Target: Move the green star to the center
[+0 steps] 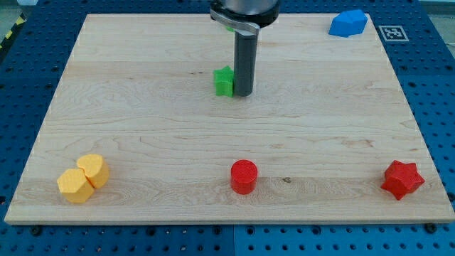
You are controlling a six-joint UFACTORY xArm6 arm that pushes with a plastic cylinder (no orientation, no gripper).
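The green star (224, 82) lies on the wooden board (142, 107), above the board's middle and slightly to the view's left. My tip (243, 94) stands right against the star's right side, touching or nearly touching it. The dark rod rises from the tip to the arm's mount at the view's top.
A blue block (348, 23) sits at the board's top right corner. A red cylinder (243, 176) lies at the bottom centre and a red star (402, 179) at the bottom right. Two yellow blocks (83, 178) touch each other at the bottom left.
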